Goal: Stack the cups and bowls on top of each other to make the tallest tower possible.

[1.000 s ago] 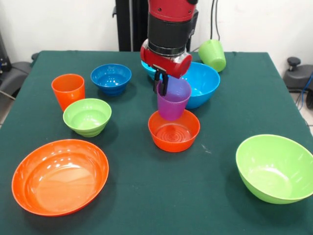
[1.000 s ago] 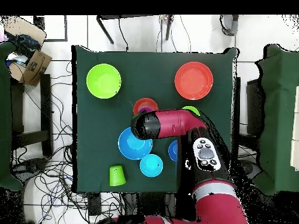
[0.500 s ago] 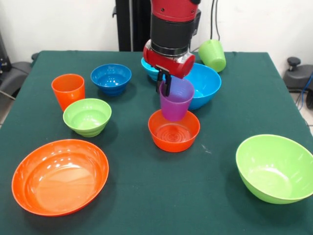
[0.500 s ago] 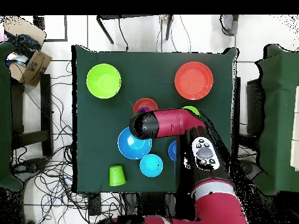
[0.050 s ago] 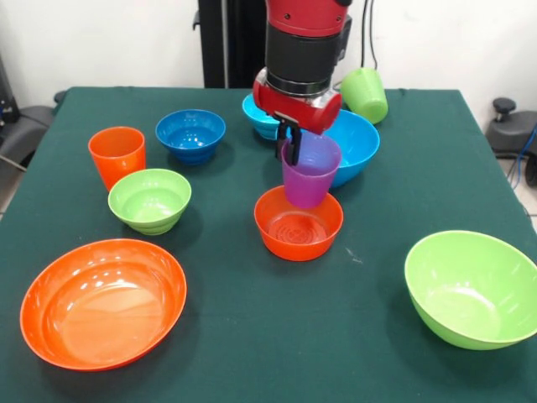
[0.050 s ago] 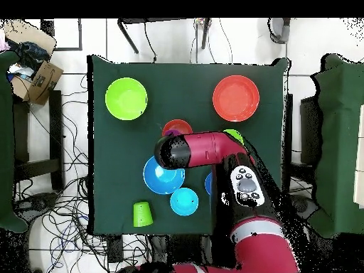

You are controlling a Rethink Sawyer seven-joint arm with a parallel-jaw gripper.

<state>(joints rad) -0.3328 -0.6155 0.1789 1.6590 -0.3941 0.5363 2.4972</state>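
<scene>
My gripper [image 5: 292, 144] is shut on the near-left rim of the purple cup [image 5: 309, 175]. The cup hangs upright just above the far right edge of the small orange bowl [image 5: 298, 225], in front of the large light blue bowl [image 5: 352, 141]. From overhead, the arm's end [image 6: 174, 151] covers the cup, with the small orange bowl [image 6: 176, 128] showing beside it. An orange cup [image 5: 117, 155] stands at the left. The lime green cup [image 5: 365, 94] lies tipped at the far right. No tower stands anywhere.
Around the table sit a dark blue bowl [image 5: 190, 134], a small green bowl [image 5: 149, 200], a large orange bowl [image 5: 102, 302], a large green bowl [image 5: 474, 288] and a small light blue bowl [image 5: 254, 113]. Chairs and cables surround the table [image 6: 192, 71].
The gripper has carried the purple cup a little to the right in the front view. Everything else on the table has stayed put.
</scene>
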